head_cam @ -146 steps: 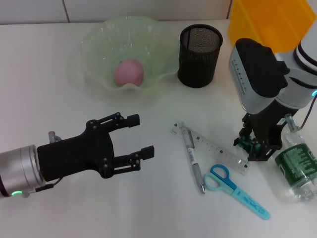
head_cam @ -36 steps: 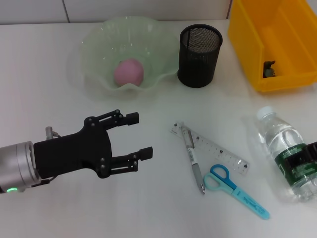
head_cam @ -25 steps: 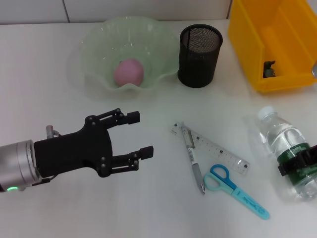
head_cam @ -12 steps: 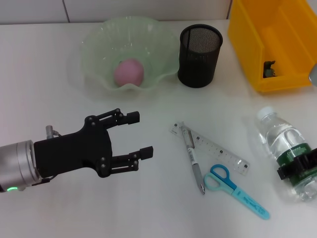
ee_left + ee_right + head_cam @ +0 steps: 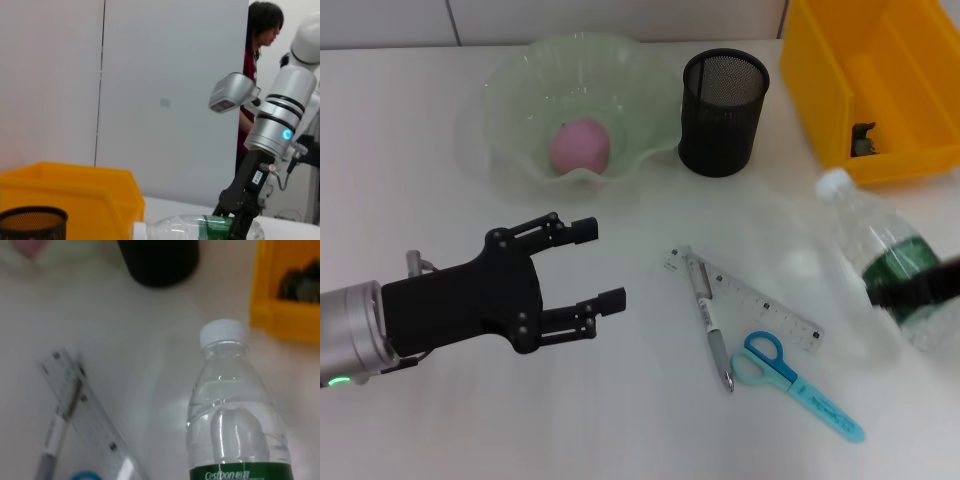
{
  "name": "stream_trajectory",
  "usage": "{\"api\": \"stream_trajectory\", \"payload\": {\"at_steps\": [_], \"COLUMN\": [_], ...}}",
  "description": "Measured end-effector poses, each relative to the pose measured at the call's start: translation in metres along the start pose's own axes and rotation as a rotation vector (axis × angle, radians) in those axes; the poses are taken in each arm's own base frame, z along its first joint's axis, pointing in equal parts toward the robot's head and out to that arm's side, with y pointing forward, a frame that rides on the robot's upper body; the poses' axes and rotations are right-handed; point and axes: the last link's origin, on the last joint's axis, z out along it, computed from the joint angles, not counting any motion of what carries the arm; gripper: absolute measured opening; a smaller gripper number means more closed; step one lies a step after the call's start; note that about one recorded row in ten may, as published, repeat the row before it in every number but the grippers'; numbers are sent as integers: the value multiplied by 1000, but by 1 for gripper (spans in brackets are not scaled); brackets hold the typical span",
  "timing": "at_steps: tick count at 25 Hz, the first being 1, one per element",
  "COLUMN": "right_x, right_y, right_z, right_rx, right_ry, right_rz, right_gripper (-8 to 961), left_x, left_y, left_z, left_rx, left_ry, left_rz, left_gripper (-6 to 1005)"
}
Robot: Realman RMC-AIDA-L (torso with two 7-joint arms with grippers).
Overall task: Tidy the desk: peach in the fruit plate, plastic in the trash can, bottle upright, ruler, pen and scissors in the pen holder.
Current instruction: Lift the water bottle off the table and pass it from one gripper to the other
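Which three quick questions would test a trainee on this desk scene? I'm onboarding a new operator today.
1. Short answer: how many of the ruler, pen and scissors are in the pen holder?
2. Multiple choice: the right tool is shut on A) the scissors, B) the bottle, C) the ruler.
3. True or false: the left tool hovers open over the desk, holding nothing.

Key
1. Zero; all three lie on the desk.
2. B.
3. True.
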Motion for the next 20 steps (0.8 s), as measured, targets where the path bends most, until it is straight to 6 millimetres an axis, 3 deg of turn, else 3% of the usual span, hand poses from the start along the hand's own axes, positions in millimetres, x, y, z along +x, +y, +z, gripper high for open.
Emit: {"api": "stream_trajectory", "payload": {"at_steps": [6, 7, 10, 15, 16, 20], "right_x": [6, 6, 11, 24, 26, 35], "right_y": [0, 0, -3, -5, -7, -8], "right_z": [-21, -21, -31, -46, -47, -47], "right_rx": [-161, -161, -292, -507, -534, -700], "right_ry": [-378, -378, -536, -815, -852, -927], "right_rz": [-111, -111, -123, -217, -228, -312], "right_gripper": [766, 767, 770, 774, 775, 779], "left_x": [14, 14, 30, 34, 41, 45], "left_y": [-1, -1, 0, -1, -4, -5], "left_z": [-6, -6, -9, -9, 4, 10], "left_rx": [59, 59, 102, 100, 39, 4], "left_ry": [163, 163, 390, 440, 497, 502], "left_rz": [-43, -43, -142, -198, -335, -363], "left_gripper": [784, 784, 783, 783, 783, 782]}}
